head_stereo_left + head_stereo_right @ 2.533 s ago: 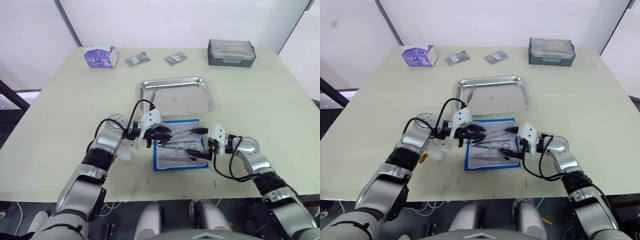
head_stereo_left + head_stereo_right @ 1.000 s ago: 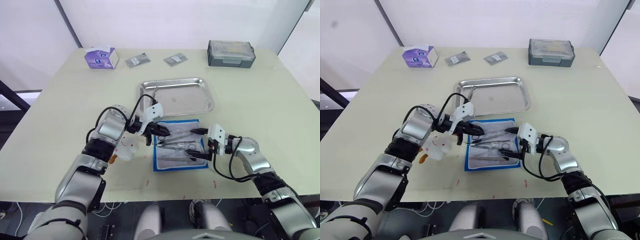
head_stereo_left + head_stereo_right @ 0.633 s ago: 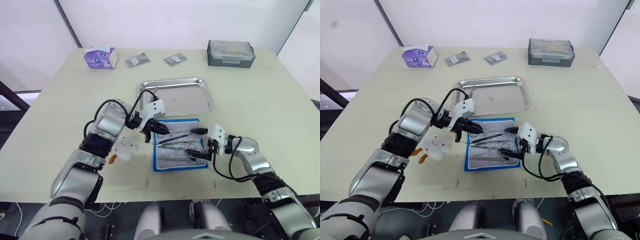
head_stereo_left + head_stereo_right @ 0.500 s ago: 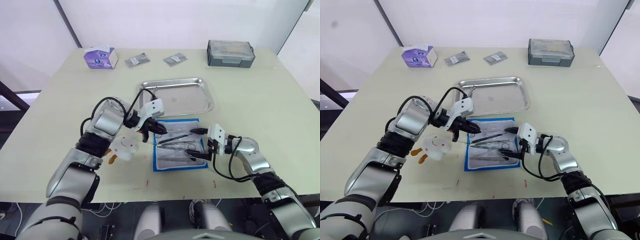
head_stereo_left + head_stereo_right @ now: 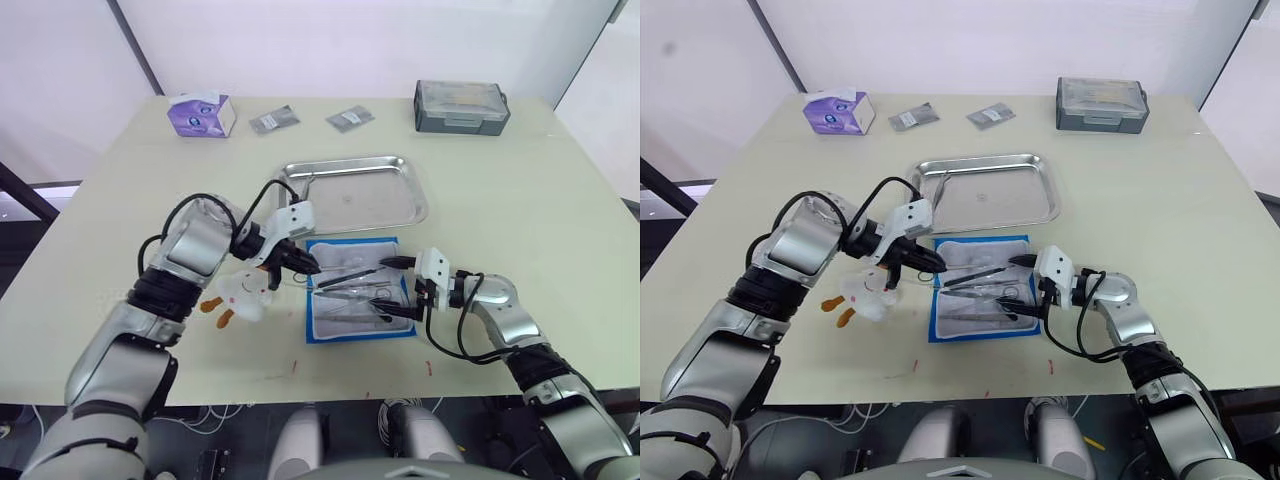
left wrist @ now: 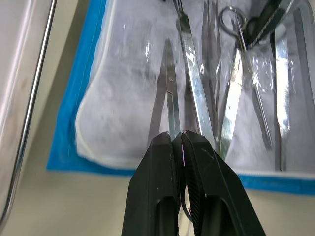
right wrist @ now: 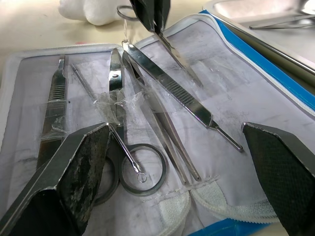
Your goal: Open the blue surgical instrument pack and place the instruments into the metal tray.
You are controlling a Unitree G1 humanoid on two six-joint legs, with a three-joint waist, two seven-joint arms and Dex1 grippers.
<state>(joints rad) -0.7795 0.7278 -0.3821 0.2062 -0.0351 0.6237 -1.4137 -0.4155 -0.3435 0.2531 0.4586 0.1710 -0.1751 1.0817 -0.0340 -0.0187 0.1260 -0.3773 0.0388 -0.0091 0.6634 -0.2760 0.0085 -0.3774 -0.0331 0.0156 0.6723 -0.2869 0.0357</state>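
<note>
The blue surgical instrument pack lies open on the table just in front of the metal tray, its pale lining up. Several silver instruments lie across that lining: forceps, tweezers and ring-handled scissors. My left gripper hovers at the pack's left edge, shut on a thin pair of scissors whose blades point over the lining. My right gripper rests at the pack's right edge, open, its fingers wide apart with nothing between them. One thin instrument lies in the tray's left end.
A white plush toy sits just left of the pack, under my left forearm. Along the far edge stand a purple tissue box, two grey foil packets and a dark grey box.
My left gripper has drawn back a little to the left and up, at the pack's left edge, and has shut on the scissors. The right gripper has stayed put.
</note>
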